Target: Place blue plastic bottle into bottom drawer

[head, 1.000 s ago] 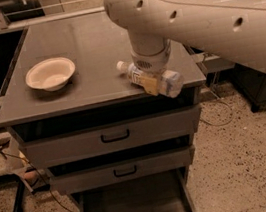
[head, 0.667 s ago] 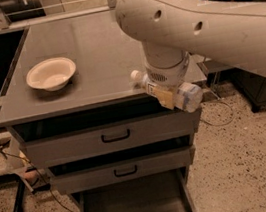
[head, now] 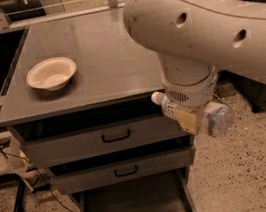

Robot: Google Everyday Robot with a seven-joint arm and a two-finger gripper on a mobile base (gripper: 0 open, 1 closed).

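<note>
The gripper (head: 188, 118) is clamped around the middle of the bottle (head: 216, 118), holding it in the air just off the front right corner of the tabletop (head: 108, 46). The bottle's long axis runs roughly left to right, with the white cap toward the cabinet and the clear crinkled base outward. The open bottom drawer (head: 134, 206) lies below and to the left, so the next move likely goes down and leftward.

No lettering, number or sign can be read anywhere. The label on the blue plastic bottle (head: 217, 118) is too indistinct to make out. The tool (head: 188, 118) clamps that bottle just off the front right corner of the surface (head: 99, 58).
</note>
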